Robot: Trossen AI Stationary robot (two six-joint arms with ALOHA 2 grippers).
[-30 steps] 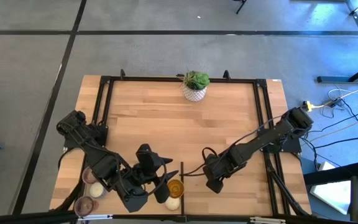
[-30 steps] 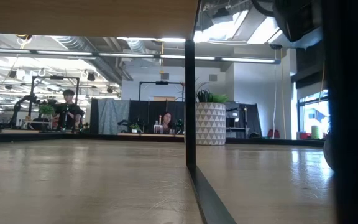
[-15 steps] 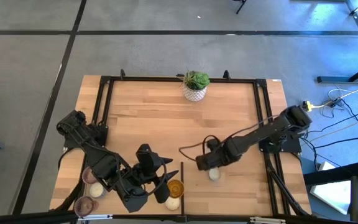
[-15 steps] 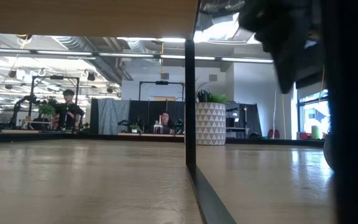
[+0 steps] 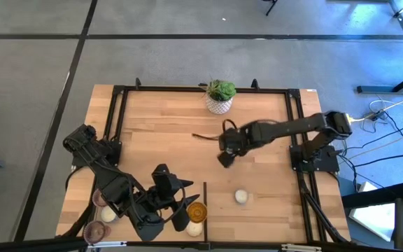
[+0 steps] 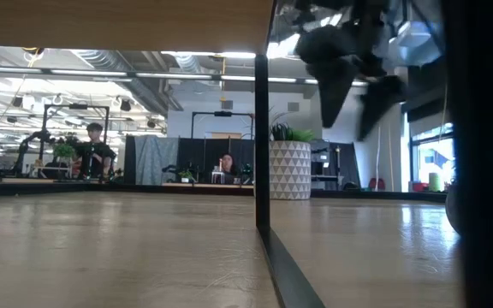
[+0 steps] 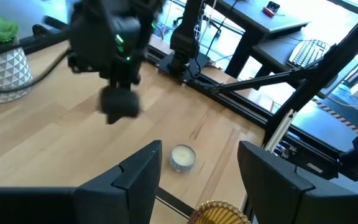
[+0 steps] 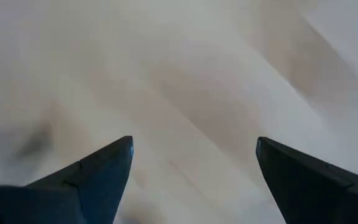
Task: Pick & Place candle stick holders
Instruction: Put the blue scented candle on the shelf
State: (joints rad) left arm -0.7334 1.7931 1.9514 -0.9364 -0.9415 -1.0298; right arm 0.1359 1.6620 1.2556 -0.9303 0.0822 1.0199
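One white candle stick holder point(image 5: 241, 197) point(image 7: 182, 157) stands alone on the wood, right of a dark divider strip point(image 5: 206, 203). Left of the strip, an amber holder point(image 5: 196, 210) point(image 7: 219, 214) and a white one point(image 5: 195, 227) stand beside my left gripper point(image 5: 180, 210) point(image 7: 199, 148), which is open and empty. Another white holder point(image 5: 108, 213) and a pinkish one point(image 5: 96, 229) stand at the near left corner, partly under the left arm. My right gripper point(image 5: 224, 155) point(image 6: 349, 85) point(image 8: 194, 146) hangs open and empty above the table's middle.
A white patterned pot with a green plant point(image 5: 220, 98) point(image 6: 290, 169) stands at the far edge's middle. A black frame point(image 5: 117, 105) runs along the table's sides. People sit in the room beyond. Bare wood lies between the pot and the holders.
My right gripper has gone from low beside the divider, at the near right, up and toward the far edge to the table's middle. The lone white holder, hidden under it before, now stands uncovered on the wood. The left arm has kept still.
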